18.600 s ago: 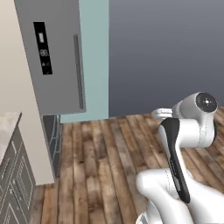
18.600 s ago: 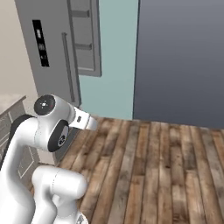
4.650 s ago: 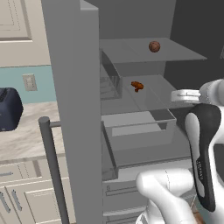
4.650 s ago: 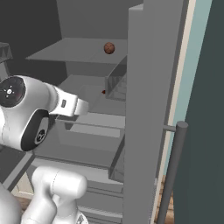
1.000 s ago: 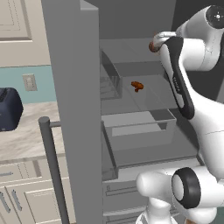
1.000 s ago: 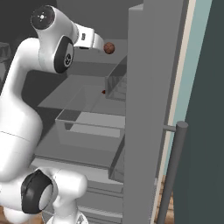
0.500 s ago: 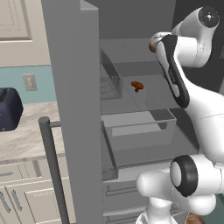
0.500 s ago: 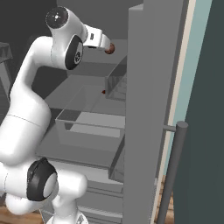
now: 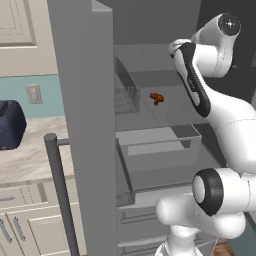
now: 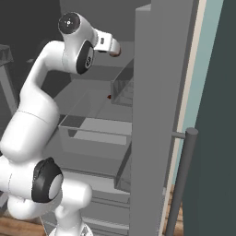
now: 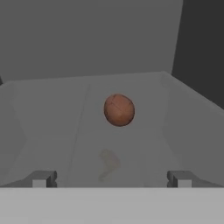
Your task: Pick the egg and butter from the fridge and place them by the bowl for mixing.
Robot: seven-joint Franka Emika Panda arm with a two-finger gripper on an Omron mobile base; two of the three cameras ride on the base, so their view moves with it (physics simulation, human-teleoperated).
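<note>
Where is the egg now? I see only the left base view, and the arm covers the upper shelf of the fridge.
Observer: In the hand view the egg lies on the grey shelf, centred ahead of the gripper.
Operator: Is the gripper touching it already?
Observer: No. The jaws are wide open and the egg sits beyond the fingertips, apart from them.
Operator: Is something standing beside the egg?
Observer: Nothing on the shelf around it in the hand view.
</note>
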